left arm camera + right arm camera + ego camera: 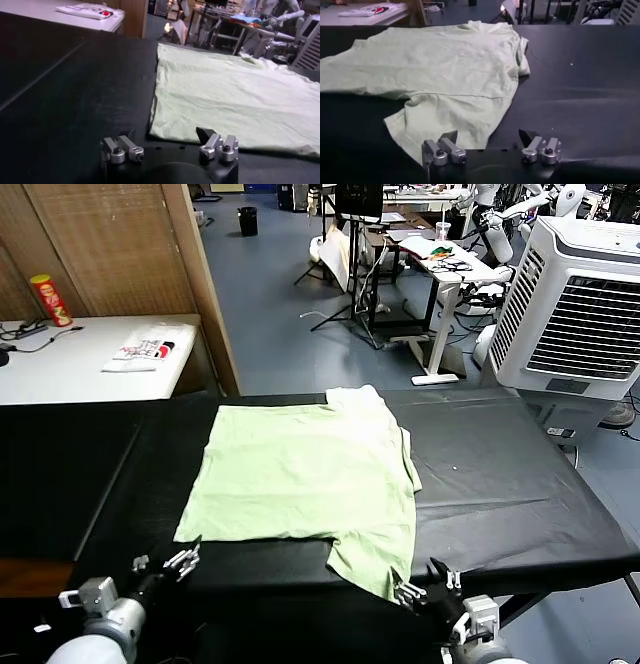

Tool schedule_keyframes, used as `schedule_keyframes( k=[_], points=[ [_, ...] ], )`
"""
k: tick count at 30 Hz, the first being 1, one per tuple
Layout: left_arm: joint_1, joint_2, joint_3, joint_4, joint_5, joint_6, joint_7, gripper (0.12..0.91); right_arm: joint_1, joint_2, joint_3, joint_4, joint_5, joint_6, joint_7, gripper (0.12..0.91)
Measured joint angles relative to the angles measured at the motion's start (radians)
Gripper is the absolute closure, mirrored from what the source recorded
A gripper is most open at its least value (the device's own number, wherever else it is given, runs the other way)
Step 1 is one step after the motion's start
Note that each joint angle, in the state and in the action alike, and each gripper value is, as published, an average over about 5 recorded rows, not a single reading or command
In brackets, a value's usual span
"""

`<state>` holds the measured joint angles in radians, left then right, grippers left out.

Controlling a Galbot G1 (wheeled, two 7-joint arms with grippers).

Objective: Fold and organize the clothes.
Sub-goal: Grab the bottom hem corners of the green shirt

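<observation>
Both grippers (185,559) (425,586) gape beside the unlabelled shirt (305,474).

The left pincer (184,559) has two dark, wedge-shaped fingertips (205,133) carried on short silver metal links. Each link ends in a rounded silver knuckle with a dark screw head set in its middle. Behind the links sits a black, rounded housing, and farther back along the arm a silver-grey cylindrical wrist with a small boxy metal block on its side. The right pincer (424,582) is built the same: black pointed tips (526,136), paired silver links with dark-centred round joints, a black body behind them, then a pale grey rounded wrist segment.
</observation>
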<state>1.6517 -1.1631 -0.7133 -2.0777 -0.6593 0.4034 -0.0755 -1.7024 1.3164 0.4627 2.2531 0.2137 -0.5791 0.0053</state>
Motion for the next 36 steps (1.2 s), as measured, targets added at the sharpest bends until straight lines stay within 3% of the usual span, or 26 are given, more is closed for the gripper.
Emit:
schedule_keyframes(
  k=[5,9,13,17,20,25,27,36],
  points=[
    [-0.007,-0.004,0.000,-0.001,0.014,0.009,0.008,0.232,0.002,0.003,-0.002,-0.009,-0.007,0.005,0.001,0.256],
    [-0.013,-0.006,-0.001,0.006,0.024,0.019,0.014,0.232,0.003,0.009,-0.004,-0.019,-0.012,0.013,0.003,0.400],
    [-0.016,-0.014,-0.001,0.017,0.018,0.013,0.011,0.239,0.004,0.013,-0.004,-0.026,-0.013,0.015,0.006,0.596],
    [-0.019,-0.021,0.004,0.024,0.013,0.004,0.012,0.371,0.004,0.018,-0.012,-0.029,-0.014,0.009,0.012,0.816],
    [-0.022,-0.023,0.013,0.028,0.014,-0.006,0.014,0.536,0.002,0.025,-0.018,-0.024,-0.014,0.004,0.017,0.897],
    [-0.029,-0.025,0.021,0.034,0.025,-0.014,0.013,0.821,-0.010,0.030,-0.014,-0.012,-0.019,0.001,0.019,0.903],
    [-0.029,-0.028,0.022,0.034,0.031,-0.016,0.010,0.886,-0.019,0.029,-0.008,-0.002,-0.021,-0.002,0.019,0.903],
    [0.061,-0.062,0.011,-0.033,0.087,-0.041,-0.018,0.905,-0.113,0.007,0.041,0.094,-0.020,-0.005,0.019,0.903]
  ],
)
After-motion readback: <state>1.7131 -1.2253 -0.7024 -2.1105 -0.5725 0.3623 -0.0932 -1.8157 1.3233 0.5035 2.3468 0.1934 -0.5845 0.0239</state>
